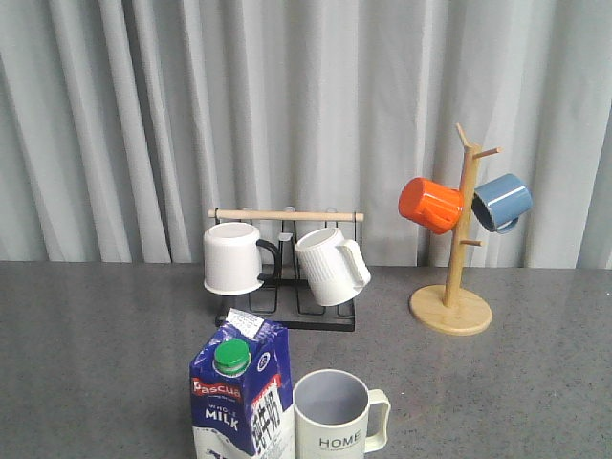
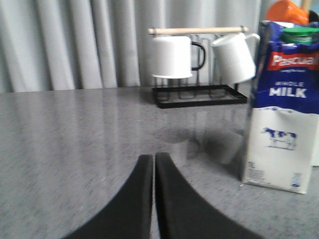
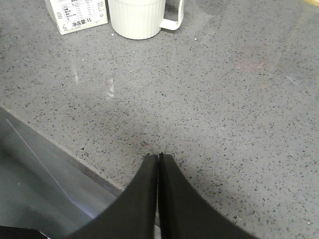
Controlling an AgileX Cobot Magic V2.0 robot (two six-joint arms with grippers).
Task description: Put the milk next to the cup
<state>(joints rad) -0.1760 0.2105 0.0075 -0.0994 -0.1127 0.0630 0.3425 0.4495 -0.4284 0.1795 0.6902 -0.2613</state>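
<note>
Milk [image 1: 239,397] stands upright just beside cup [image 1: 335,413] at the table's near edge; both end effectors [image 2: 153,164] [image 3: 158,162] closed, empty.

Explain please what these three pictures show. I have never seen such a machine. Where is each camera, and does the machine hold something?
This is a robot with two arms. One picture looks forward over the grey table; the two others come from cameras on the wrists. The black shapes are the left gripper and right gripper, both shut and holding nothing. The milk stands right beside the cup marked HOME. Behind are a black rack with two white mugs and a wooden mug tree with an orange and a blue mug.
</note>
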